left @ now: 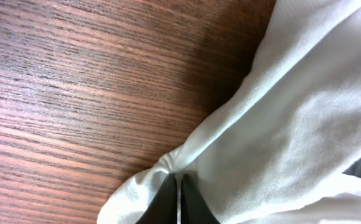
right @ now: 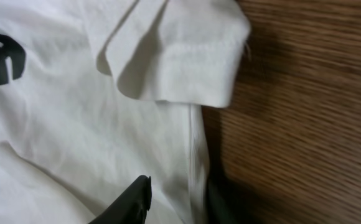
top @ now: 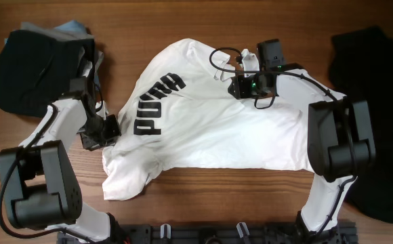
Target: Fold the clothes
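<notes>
The clothes include a white T-shirt (top: 210, 129) with black PUMA lettering, lying rumpled across the middle of the table. At its left edge my left gripper (top: 106, 130) is shut on a pinched fold of the white fabric (left: 274, 124); in the left wrist view the two black fingertips (left: 178, 186) meet with cloth bunched at their tips. My right gripper (top: 242, 80) is at the shirt's far edge beside a short sleeve (right: 180, 56). Its jaws (right: 180, 202) stand apart astride the shirt's edge, one finger (right: 137, 199) on the cloth, the other over the wood.
A black garment (top: 30, 68) lies heaped on grey cloth at the far left corner. Another black garment (top: 379, 108) spreads along the right edge. Bare wooden tabletop (top: 237, 196) runs along the near side, up to the black arm mounts.
</notes>
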